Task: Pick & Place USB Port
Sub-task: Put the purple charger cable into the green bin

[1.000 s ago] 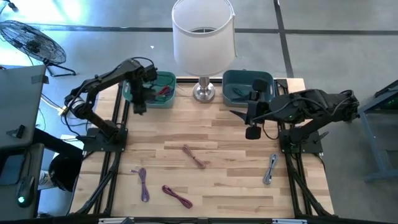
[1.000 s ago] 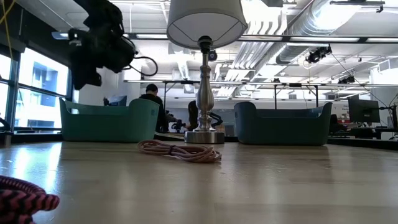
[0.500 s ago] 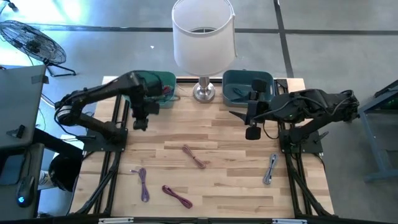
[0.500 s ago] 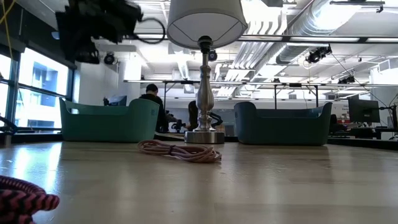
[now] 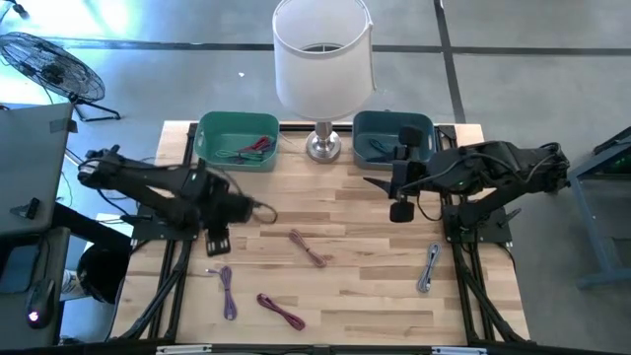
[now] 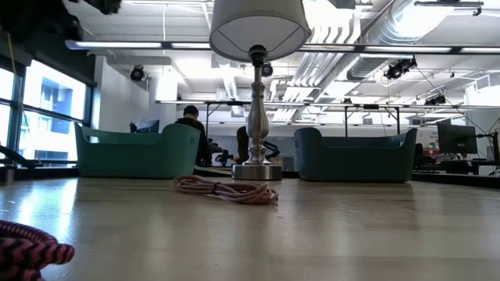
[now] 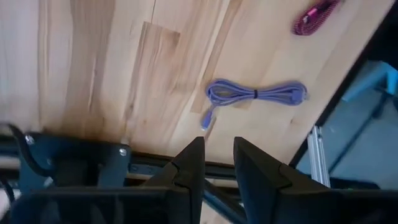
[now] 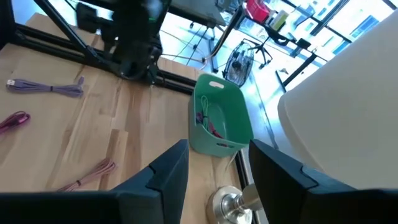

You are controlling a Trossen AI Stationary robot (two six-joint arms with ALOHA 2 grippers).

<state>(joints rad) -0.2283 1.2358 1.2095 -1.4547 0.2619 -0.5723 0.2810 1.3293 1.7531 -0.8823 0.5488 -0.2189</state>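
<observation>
A big room has a white ceiling with pipes and long lights. Tall windows let in daylight. The floor is grey. A fan stands there. A person sits far back.

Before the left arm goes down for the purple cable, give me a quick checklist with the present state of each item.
1. Left claw empty, fingers parted a little: ok.
2. Purple cable bundled, lying clear on the table: ok.
3. Left claw directly over the purple cable: not ok, offset.
4. Green bin unobstructed for the drop: ok.
5. Right claw open, waiting near the lamp, away from the left side: ok.
</observation>
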